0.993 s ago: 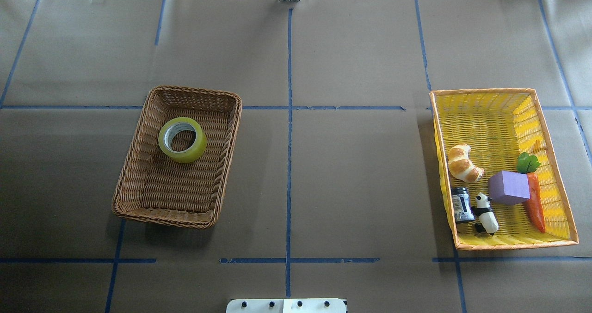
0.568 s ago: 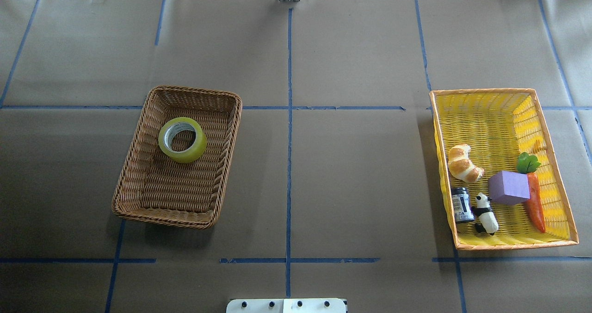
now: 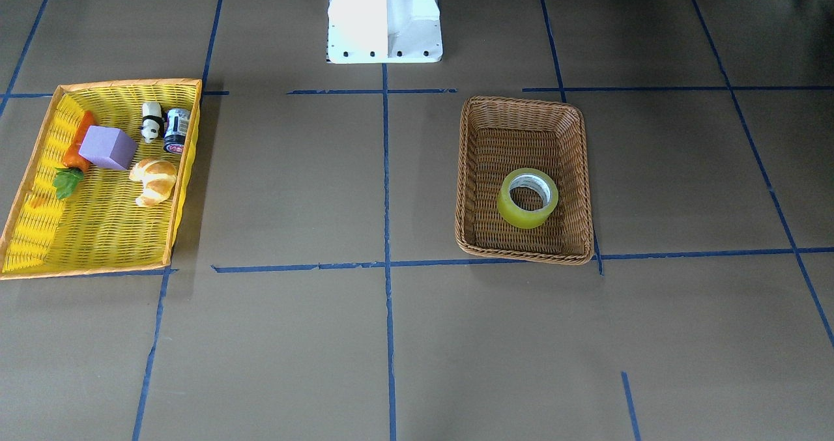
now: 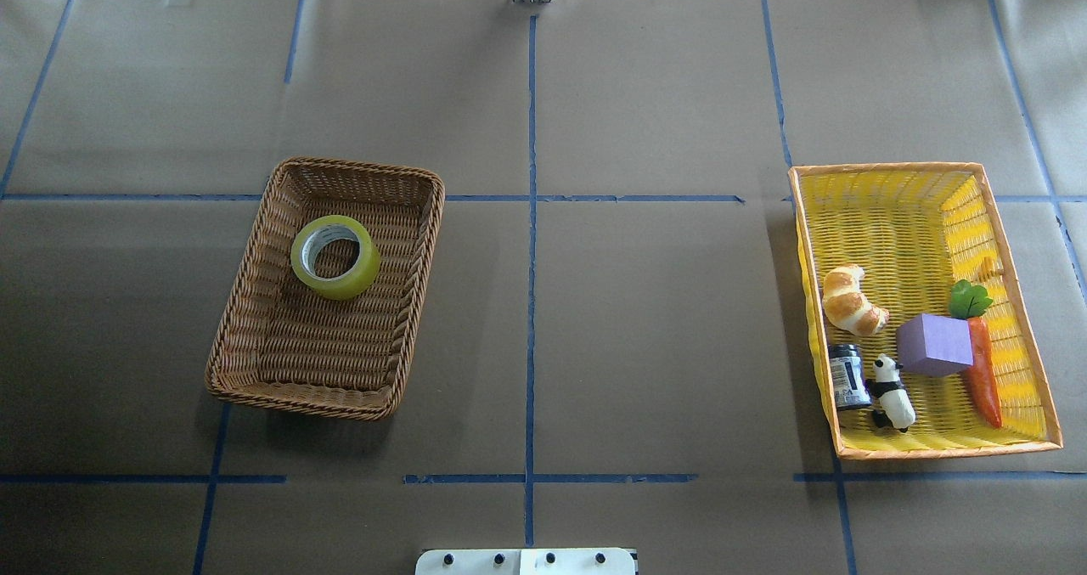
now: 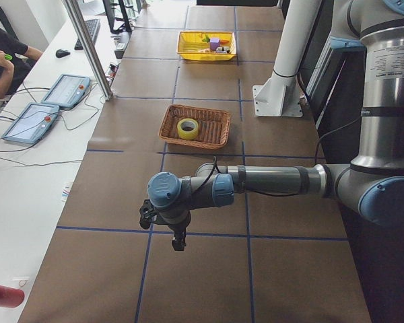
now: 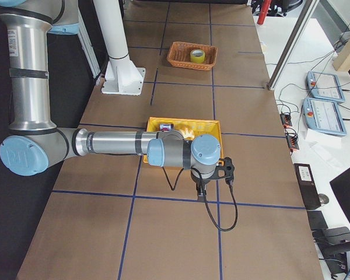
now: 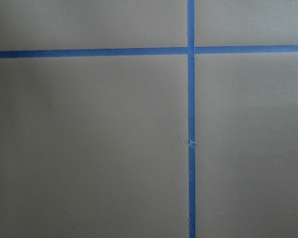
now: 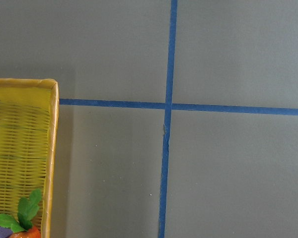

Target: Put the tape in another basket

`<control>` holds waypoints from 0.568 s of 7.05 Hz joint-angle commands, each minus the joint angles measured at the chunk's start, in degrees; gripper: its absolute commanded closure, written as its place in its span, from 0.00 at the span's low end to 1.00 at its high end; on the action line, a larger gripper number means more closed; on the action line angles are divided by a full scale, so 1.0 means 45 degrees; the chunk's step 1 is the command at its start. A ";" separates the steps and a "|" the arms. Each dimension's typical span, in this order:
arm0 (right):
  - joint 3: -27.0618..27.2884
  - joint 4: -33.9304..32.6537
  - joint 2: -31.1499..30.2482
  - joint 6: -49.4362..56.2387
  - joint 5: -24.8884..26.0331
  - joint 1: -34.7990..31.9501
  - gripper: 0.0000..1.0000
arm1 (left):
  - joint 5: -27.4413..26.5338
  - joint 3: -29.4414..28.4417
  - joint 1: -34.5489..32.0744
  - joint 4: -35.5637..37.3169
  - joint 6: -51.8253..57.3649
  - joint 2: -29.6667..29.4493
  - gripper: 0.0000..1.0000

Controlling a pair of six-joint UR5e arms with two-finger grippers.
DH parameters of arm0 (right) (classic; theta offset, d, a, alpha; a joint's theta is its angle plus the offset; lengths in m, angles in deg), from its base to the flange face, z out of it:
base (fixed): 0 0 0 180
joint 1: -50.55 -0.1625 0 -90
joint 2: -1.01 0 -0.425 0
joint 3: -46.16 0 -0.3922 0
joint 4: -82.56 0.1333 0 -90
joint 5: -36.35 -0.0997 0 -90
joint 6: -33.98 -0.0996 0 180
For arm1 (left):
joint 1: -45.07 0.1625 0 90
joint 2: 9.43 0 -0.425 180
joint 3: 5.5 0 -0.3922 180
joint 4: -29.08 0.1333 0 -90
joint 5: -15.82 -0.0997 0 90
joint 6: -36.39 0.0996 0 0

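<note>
The yellow-green tape (image 4: pixel 365 271) lies flat in the far half of the brown wicker basket (image 4: pixel 327 405) on the left side of the table. It also shows in the front view (image 3: pixel 521 218) inside the basket (image 3: pixel 521 253). Neither gripper is in the overhead or front view. My left gripper (image 5: pixel 178 242) shows only in the left side view, hanging over bare table well off from the basket (image 5: pixel 195 142). My right gripper (image 6: pixel 201 189) shows only in the right side view, just beyond the yellow basket. I cannot tell whether either is open or shut.
A yellow basket with an orange rim (image 4: pixel 934 452) on the right holds a croissant (image 4: pixel 852 301), a purple block (image 4: pixel 934 346), a carrot (image 4: pixel 983 380), a panda figure (image 4: pixel 892 395) and a small dark jar (image 4: pixel 847 375). The robot's white base (image 3: pixel 384 17) stands at the table's edge.
</note>
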 commanded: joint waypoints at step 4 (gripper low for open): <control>-0.0026 0.0000 -0.0094 -0.0015 0.0023 -0.0001 0.00 | 0.0016 0.0007 -0.0004 -0.0001 0.0021 -0.0007 0.00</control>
